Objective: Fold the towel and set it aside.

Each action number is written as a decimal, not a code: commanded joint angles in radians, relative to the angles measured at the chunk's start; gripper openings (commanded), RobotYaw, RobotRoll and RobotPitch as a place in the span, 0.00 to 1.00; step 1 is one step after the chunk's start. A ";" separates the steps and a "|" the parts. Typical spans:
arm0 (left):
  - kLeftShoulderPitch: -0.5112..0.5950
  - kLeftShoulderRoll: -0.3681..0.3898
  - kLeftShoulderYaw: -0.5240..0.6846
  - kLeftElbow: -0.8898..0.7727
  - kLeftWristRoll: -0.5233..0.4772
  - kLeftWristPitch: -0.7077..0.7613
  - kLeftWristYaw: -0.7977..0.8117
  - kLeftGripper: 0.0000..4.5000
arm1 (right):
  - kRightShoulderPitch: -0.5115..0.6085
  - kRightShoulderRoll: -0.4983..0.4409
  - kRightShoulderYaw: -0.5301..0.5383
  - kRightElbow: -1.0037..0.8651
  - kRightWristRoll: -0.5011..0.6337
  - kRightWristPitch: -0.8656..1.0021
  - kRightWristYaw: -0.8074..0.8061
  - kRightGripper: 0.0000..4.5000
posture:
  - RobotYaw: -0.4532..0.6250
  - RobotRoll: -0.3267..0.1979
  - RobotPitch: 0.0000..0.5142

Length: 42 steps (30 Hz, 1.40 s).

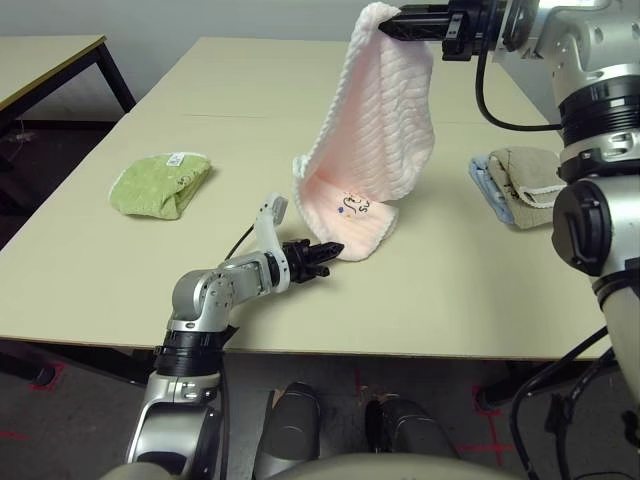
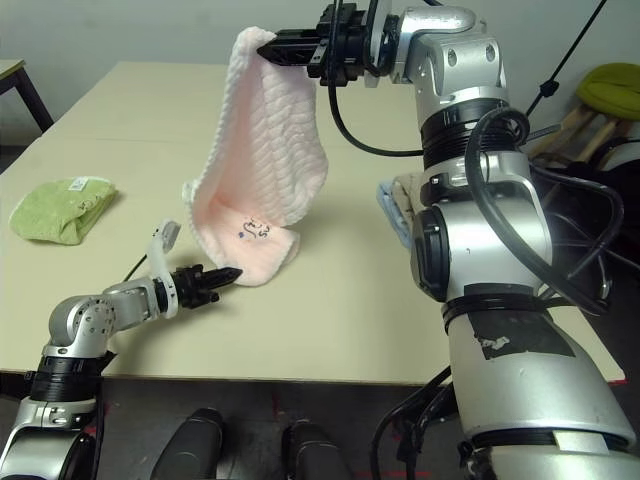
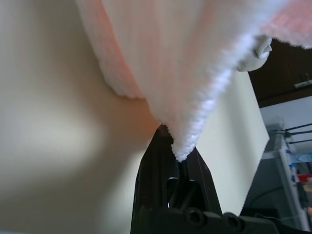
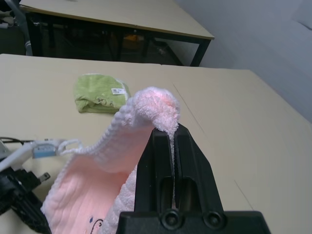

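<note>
The pale pink towel (image 1: 375,130) hangs in the air from its top corner, which my right gripper (image 1: 385,28) holds shut high over the table. Its lower end, with the small grey logo (image 1: 353,206), rests on the tabletop. My left gripper (image 1: 335,248) lies low on the table at the towel's near lower edge. In the left wrist view its fingers (image 3: 161,161) are shut with the towel's white-edged corner (image 3: 181,148) pinched at their tips. The right wrist view shows the towel's bunched corner (image 4: 156,107) clamped between the right gripper's fingers (image 4: 156,161).
A light green towel (image 1: 160,185) lies folded on the table's left part. Folded beige and blue towels (image 1: 515,180) sit at the right, beside my right arm. The beige table (image 1: 450,300) has bare surface in front of and behind the pink towel. Another table (image 1: 40,60) stands at far left.
</note>
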 commanded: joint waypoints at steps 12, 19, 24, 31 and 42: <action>-0.077 0.502 -0.007 -0.065 0.011 -0.026 -0.385 0.01 | 0.115 -0.137 0.042 -0.063 -0.011 0.078 0.089 0.00 | 0.61 0.62 0.18; -0.094 0.750 -0.058 -0.059 0.015 -0.089 -0.711 0.01 | 0.203 -0.236 0.116 -0.177 -0.009 0.167 0.277 0.00 | 0.62 0.62 0.21; -0.199 0.894 -0.189 0.000 0.109 -0.175 -0.960 0.01 | 0.267 -0.321 0.214 -0.272 0.101 0.262 0.365 0.00 | 0.62 0.62 0.21; -0.543 0.742 -0.436 0.459 0.555 -0.627 -0.972 0.01 | 0.204 -0.176 0.223 0.056 -0.041 0.008 0.173 0.00 | 0.61 0.62 0.21; -0.964 0.509 -0.488 1.184 1.000 -1.276 -0.345 0.01 | -0.006 -0.075 0.031 0.389 -0.109 -0.413 -0.520 0.00 | 0.61 0.62 0.23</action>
